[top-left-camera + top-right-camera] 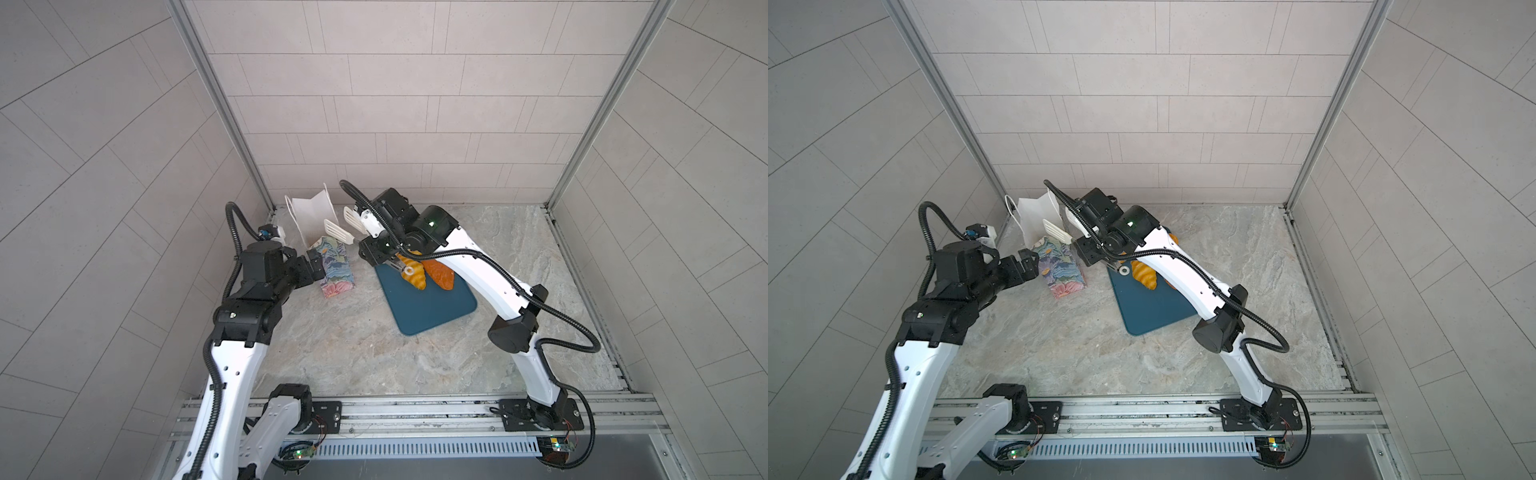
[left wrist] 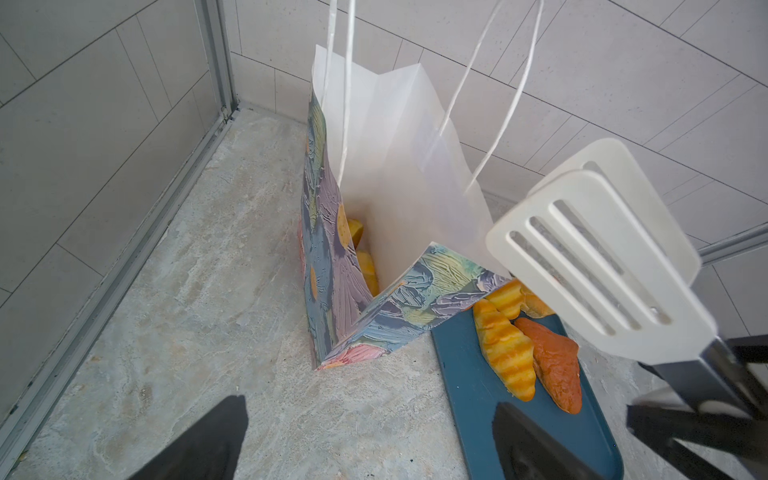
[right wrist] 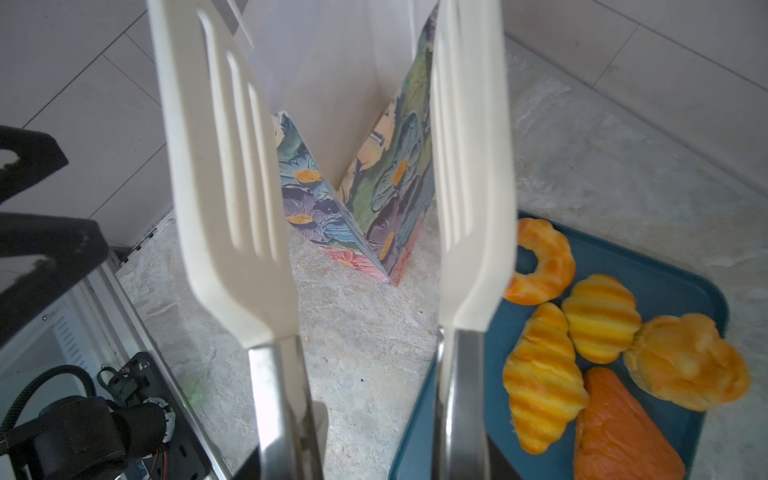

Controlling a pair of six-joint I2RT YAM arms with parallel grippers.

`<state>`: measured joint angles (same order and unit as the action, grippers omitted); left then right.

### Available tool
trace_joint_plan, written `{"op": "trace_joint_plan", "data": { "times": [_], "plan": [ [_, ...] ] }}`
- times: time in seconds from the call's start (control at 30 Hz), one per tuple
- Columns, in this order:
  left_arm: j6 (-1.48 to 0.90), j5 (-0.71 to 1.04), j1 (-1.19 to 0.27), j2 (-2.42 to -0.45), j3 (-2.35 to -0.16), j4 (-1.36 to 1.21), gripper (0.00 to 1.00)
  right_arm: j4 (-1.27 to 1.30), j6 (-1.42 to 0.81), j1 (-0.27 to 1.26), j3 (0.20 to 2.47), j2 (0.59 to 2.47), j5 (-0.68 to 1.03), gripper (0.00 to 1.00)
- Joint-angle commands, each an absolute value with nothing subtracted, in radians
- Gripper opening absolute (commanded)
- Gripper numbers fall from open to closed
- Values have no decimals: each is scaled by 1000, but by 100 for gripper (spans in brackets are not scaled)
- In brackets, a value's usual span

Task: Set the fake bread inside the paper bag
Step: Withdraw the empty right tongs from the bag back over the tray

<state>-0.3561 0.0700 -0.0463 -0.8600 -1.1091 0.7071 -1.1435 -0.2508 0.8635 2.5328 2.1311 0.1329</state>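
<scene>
Fake bread (image 3: 540, 374) lies five pieces on your teal tray (image 3: 665, 282), others inside the paper bag (image 2: 395, 166); your right gripper (image 1: 380, 254) clamps the white tongs (image 3: 232, 187), blades apart and empty, lending reach; your left gripper (image 2: 370, 428) gapes beside the bag, likely to steady it.

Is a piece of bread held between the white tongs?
No: the white tongs are spread apart, with only the paper bag seen between them.

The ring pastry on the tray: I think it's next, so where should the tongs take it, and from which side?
Probably from above, across the rim of the ring pastry: it lies flat on the tray. Set one blade of the tongs on the paper bag side, one on the bare tray opposite; the striped roll crowds another side.
</scene>
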Motion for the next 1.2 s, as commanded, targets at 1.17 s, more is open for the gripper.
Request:
{"op": "trace_joint_plan", "data": {
  "times": [1.17],
  "plan": [
    [-344,-170,-321,-862,-1072,673,100,-1164,-391,656,1432,1669,-300,56]
  ]
}}
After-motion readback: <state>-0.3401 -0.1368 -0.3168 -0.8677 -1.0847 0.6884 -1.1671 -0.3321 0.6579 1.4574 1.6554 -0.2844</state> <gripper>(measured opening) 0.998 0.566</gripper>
